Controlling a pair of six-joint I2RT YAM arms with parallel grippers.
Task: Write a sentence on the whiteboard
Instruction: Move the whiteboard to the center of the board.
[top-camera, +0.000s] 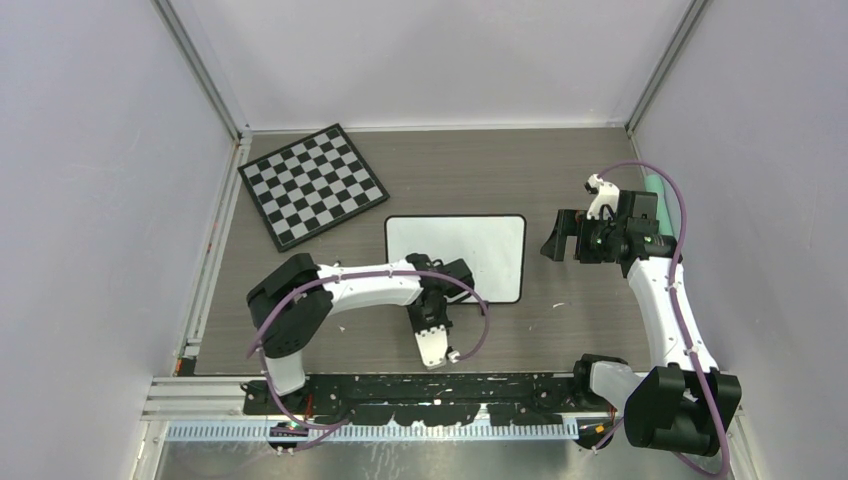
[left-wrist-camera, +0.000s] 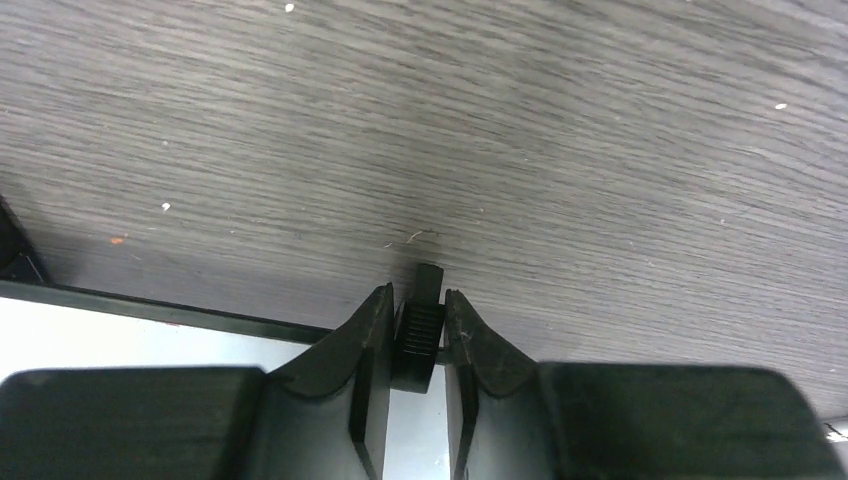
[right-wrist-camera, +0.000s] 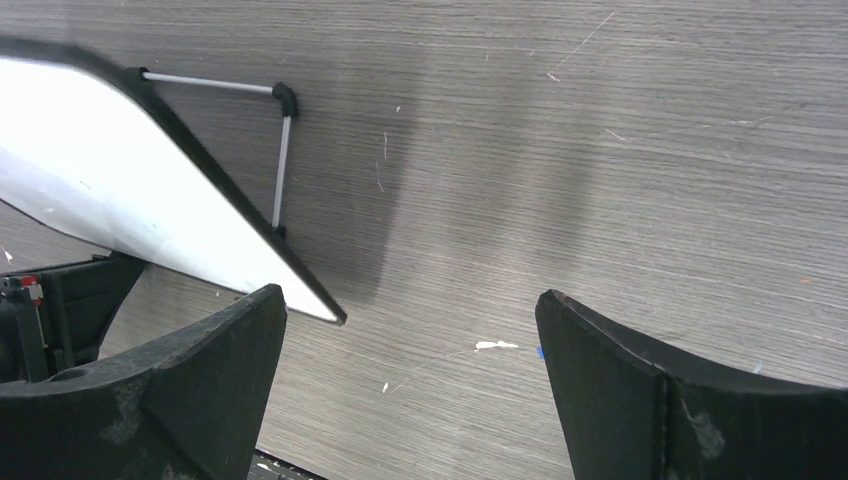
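Here the left gripper (left-wrist-camera: 418, 305) pinches a ribbed black piece (left-wrist-camera: 421, 340), perhaps a marker, at the near edge of the whiteboard (top-camera: 480, 240), which lies blank on the desk (top-camera: 560, 330), long axis left-right; the right gripper (right-wrist-camera: 410, 300) hangs spread, farther right.

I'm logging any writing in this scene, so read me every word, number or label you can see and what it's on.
No text can be read anywhere.
whiteboard: blank, no writing on it.
chessboard: plain black and white squares, no letters or numbers.
black ridged piece in the left claw: no marking visible.
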